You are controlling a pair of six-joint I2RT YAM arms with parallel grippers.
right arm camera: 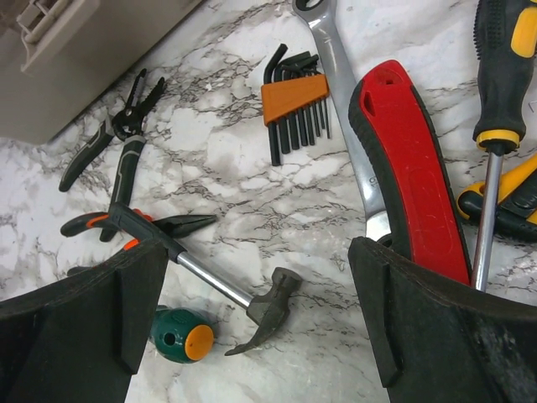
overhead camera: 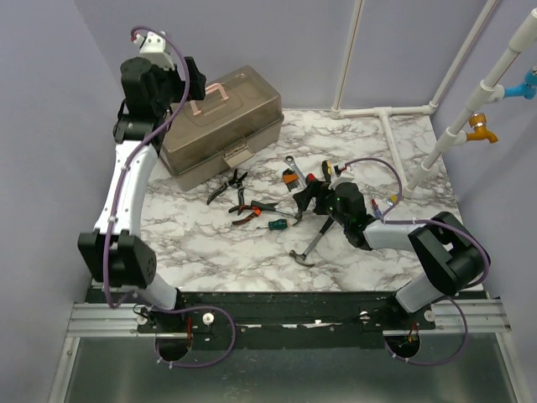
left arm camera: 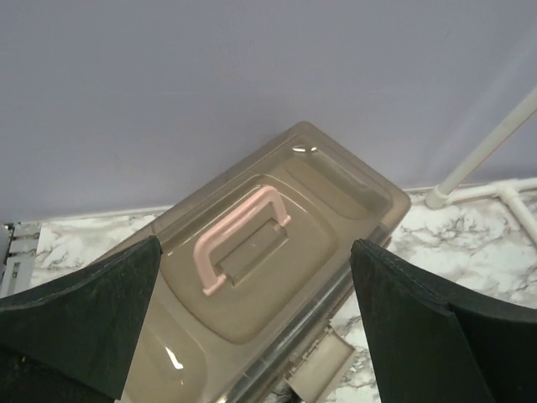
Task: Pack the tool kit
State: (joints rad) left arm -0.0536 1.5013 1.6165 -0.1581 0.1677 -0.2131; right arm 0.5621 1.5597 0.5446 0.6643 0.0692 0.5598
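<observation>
The smoky grey-brown toolbox (overhead camera: 222, 126) stands at the back left with its lid down and its pink handle (left arm camera: 239, 235) on top. My left gripper (left arm camera: 254, 277) hangs open above the lid (overhead camera: 186, 84), holding nothing. Loose tools lie mid-table: black pliers (right arm camera: 113, 138), orange-handled pliers (overhead camera: 246, 211), a green screwdriver (right arm camera: 176, 336), a small hammer (right arm camera: 268, 311), orange hex keys (right arm camera: 294, 105), a wrench (right arm camera: 340, 75), a red knife (right arm camera: 411, 168) and a yellow-black screwdriver (right arm camera: 502, 75). My right gripper (right arm camera: 256, 277) is open low over the hammer head (overhead camera: 304, 200).
White pipes (overhead camera: 394, 117) run along the back right wall and table, with an orange tap (overhead camera: 481, 128) and a blue one (overhead camera: 527, 84). Another hammer-shaped tool (overhead camera: 304, 252) lies nearer the front. The toolbox's beige latch (left arm camera: 323, 369) sticks out at its front.
</observation>
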